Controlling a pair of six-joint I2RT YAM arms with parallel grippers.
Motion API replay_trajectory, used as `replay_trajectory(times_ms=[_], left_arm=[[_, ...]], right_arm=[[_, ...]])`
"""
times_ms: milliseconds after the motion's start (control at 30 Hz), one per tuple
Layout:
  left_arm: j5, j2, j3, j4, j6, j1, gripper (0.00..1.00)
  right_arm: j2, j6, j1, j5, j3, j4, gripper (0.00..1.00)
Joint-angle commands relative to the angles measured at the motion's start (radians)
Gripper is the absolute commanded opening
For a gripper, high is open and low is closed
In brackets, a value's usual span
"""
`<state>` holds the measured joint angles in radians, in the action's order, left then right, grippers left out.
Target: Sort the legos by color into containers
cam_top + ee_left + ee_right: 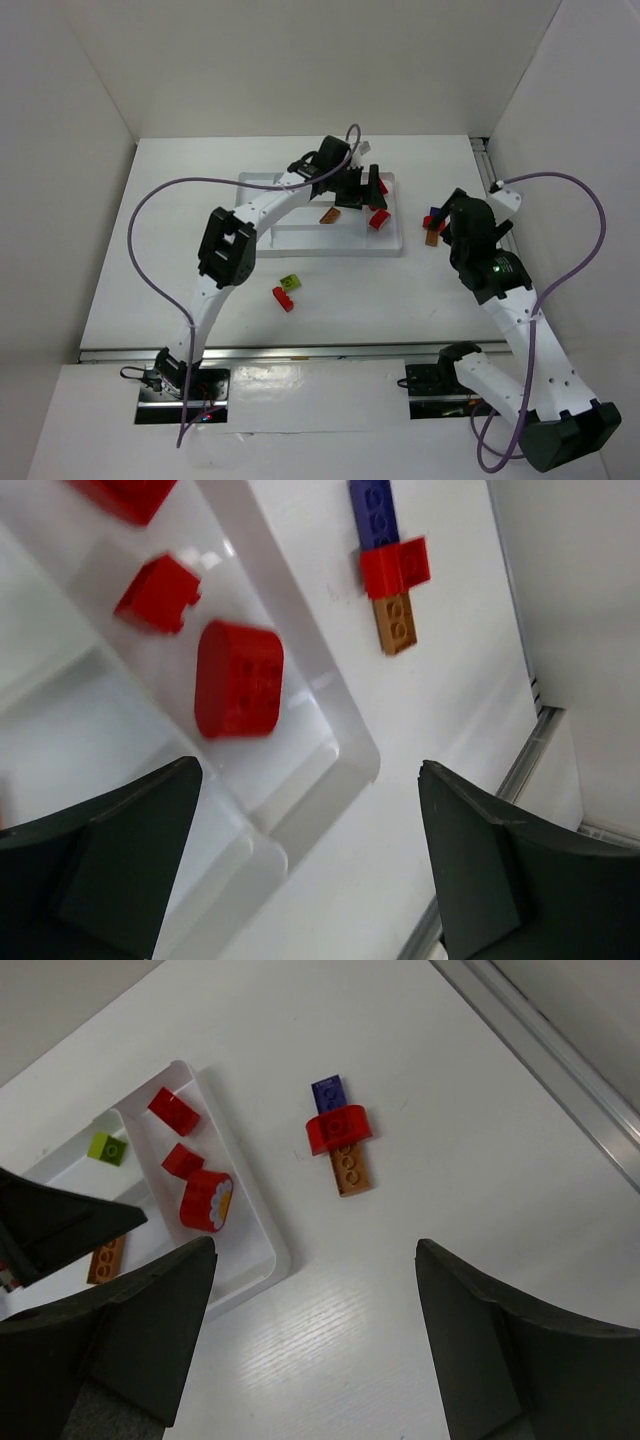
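Okay, my right fingers, spread and empty, sit nearer the blue-red-orange brick strip on the desk, its long axis running straight away from them; left fingers spread too, empty.

My left arm lies across the tray, shutting off part of its left and middle from above. Its open hand hangs over the right end compartment. Right of the tray I have bare surface all round the stack. Nearer me, a green brick and a red brick lie loose.
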<state>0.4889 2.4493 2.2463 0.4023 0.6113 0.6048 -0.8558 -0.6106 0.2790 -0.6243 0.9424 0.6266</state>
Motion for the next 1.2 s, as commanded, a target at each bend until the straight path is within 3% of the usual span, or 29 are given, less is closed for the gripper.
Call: replay_trajectory(times_ms=[0,33,167,233,367,633,700,800,967,1167], left_arm=[[-0.097,-0.264,-0.092,0.076,-0.106,0.036,1.00],[-0.152,-0.321,-0.140,0.108,-0.131,0.036,1.00],[-0.390,-0.674,-0.634,0.128,-0.136,0.036,1.00],[-0.443,-0.854,-0.843,0.138,-0.095,0.045,1.00],[-0.497,-1.059,-1.078,0.205,-0.012,0.055,1.00],[-0.458,-1.119,-1.323,0.155,0.220,0.087,0.96],[-0.475,-1.144,-1.381,0.124,0.277,0.099,0.88],[-0.530,-1.153,-1.430,0.115,0.381,0.112,0.83],[-0.515,-1.089,-1.453,-0.023,0.381,0.112,0.71],[-0.538,-0.997,-1.435,-0.059,0.390,0.112,0.52]], right_arm=[[-0.014,0.048,0.006,0.061,0.006,-0.063,0.88],[-0.032,0.057,0.006,0.113,0.006,-0.083,0.91],[-0.130,0.066,-0.003,0.217,0.038,-0.100,0.93],[-0.131,0.078,-0.003,0.282,0.016,-0.154,0.93],[-0.111,0.124,0.006,0.417,-0.043,-0.257,0.92],[-0.178,0.124,0.006,0.469,-0.044,-0.246,0.92],[-0.166,0.124,0.006,0.469,-0.044,-0.246,0.92],[-0.154,0.124,0.006,0.469,-0.044,-0.235,0.92],[-0.154,0.124,0.006,0.469,-0.044,-0.226,0.92],[-0.154,0.133,0.006,0.448,-0.021,-0.206,0.92]])
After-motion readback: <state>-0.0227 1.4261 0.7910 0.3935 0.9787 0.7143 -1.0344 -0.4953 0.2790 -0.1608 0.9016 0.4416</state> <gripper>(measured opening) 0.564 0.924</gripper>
